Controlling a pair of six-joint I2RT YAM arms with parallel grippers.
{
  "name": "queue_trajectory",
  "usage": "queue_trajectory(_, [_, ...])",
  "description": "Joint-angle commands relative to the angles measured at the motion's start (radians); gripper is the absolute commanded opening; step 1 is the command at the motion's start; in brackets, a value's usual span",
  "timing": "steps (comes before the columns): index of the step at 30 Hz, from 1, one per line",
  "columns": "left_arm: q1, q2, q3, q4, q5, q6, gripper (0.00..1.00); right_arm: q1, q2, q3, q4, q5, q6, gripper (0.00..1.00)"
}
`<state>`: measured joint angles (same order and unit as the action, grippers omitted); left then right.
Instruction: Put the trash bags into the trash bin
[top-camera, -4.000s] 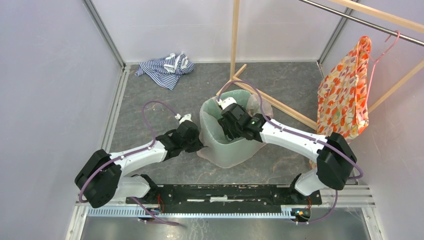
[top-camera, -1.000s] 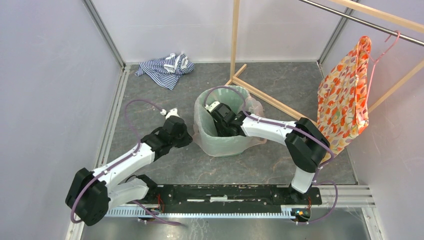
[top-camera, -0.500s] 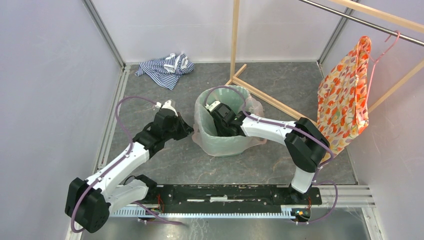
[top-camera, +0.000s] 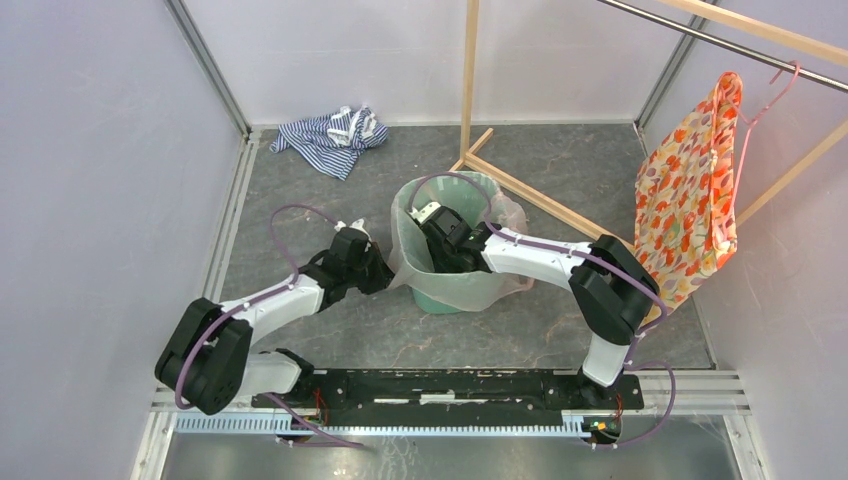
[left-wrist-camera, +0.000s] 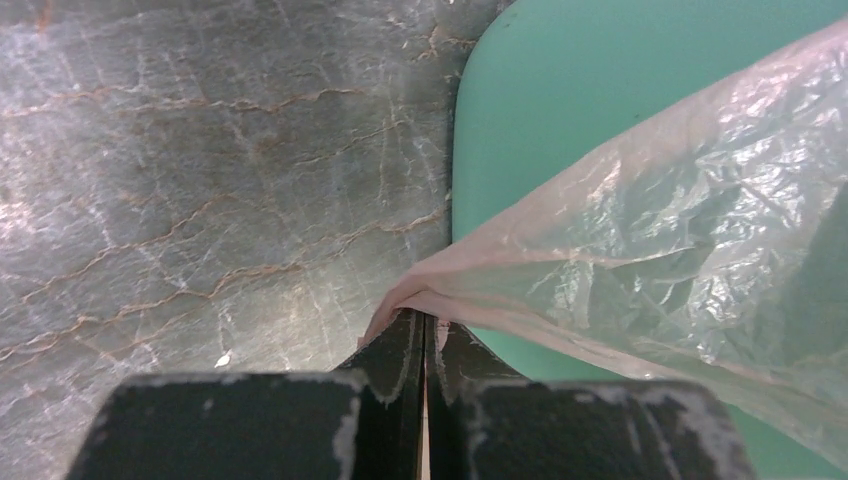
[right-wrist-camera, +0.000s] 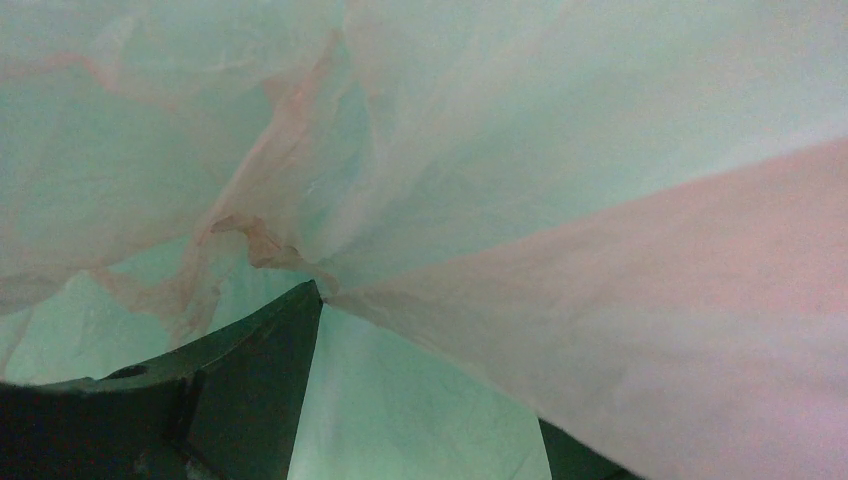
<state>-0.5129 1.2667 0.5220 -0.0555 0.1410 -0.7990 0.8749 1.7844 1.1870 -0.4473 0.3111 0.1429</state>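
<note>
1. The bag (top-camera: 508, 214) lines the bin (top-camera: 447, 292). Its body hangs inside and its edge is turned outward over the rim. On the far right side the edge is looser and puffy.
2. The left tool (left-wrist-camera: 422, 325) is closed flat on a pinch of the bag's edge. It is outside the bin's left wall and low, near the bench (left-wrist-camera: 200, 150).
3. The right tool (top-camera: 440, 233) is deep inside the bin with its fingers wide apart. The film lies across them, but they grip nothing. I judge that it presses the lining down and also steadies the bin.
4. The step in hand seems to be to draw the left edge down over the rim, so that the bag sits evenly.
5. It is better to pull downward along the wall and not outward. The bin looks light, and a sideways pull can tilt it or make it slide.
6. The film is thin and is stretched tight from the pinch up to the rim. The pull should be slow, and it should ease if the sheet becomes tighter, because the film can tear at the rim.
7. The left tool should release only when the edge rests against the wall.
8. The right tool should then rise straight up, so that its fingers do not drag the lining out again.
</note>
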Motion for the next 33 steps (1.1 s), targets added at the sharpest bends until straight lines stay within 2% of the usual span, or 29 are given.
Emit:
queue_trajectory(1, [-0.004,0.026,0.0,0.084,-0.017,-0.036,0.02,-0.013,-0.002,-0.013,0.017,-0.01,-0.003,0.8])
queue_trajectory(6, [-0.004,0.028,0.028,0.099,0.005,-0.022,0.02,-0.014,-0.03,0.008,-0.008,-0.046,-0.023,0.81])
queue_trajectory(13, [-0.004,-0.001,0.106,0.035,-0.007,0.007,0.09,-0.013,-0.064,0.09,-0.085,-0.073,-0.031,0.85])
queue_trajectory(18, [-0.004,0.013,0.135,-0.005,-0.024,0.022,0.1,-0.011,-0.08,0.125,-0.123,-0.083,-0.043,0.92])
queue_trajectory(25, [-0.004,0.01,0.139,-0.036,-0.062,0.033,0.1,-0.012,-0.094,0.165,-0.169,-0.081,-0.049,0.91])
queue_trajectory(33, [-0.004,0.014,0.136,-0.061,-0.083,0.048,0.09,-0.011,-0.109,0.147,-0.181,-0.068,-0.049,0.87])
